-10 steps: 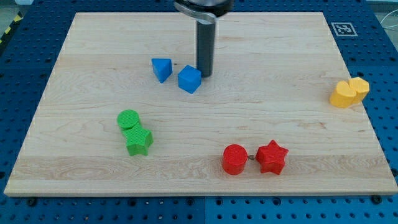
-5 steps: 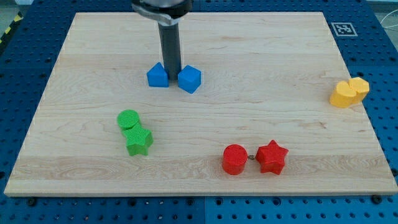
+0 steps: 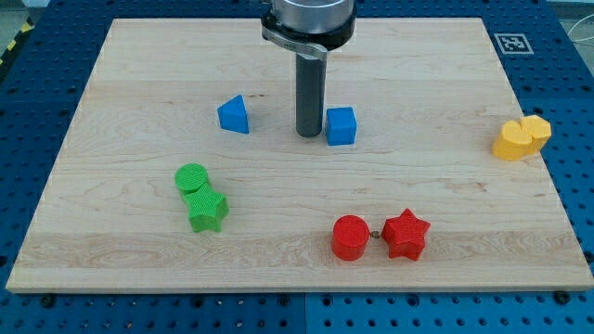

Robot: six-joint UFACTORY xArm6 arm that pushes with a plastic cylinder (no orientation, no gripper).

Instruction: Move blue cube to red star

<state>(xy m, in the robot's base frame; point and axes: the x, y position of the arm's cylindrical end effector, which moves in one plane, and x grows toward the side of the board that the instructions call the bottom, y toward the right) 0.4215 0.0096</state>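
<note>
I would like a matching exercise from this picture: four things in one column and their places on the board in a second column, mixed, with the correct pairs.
Things:
1. blue cube
2. red star
3. green cylinder
4. yellow blocks

Places:
A. at the view's right edge
B. touching the green star
C. just right of my tip
D. right of the red cylinder

Pairs: 1-C, 2-D, 3-B, 4-A

Bright, even, diffuse light from overhead. Soft, short shadows only: a faint dark patch at the foot of my tip [image 3: 309,135], thin rims under the blue cube [image 3: 342,126] and red star [image 3: 406,234]. Mild sheen across the pale wooden bench [image 3: 445,186], no harsh glare. Sharp focus throughout; no motion blur. Straight edges, no visible distortion at the corners.
</note>
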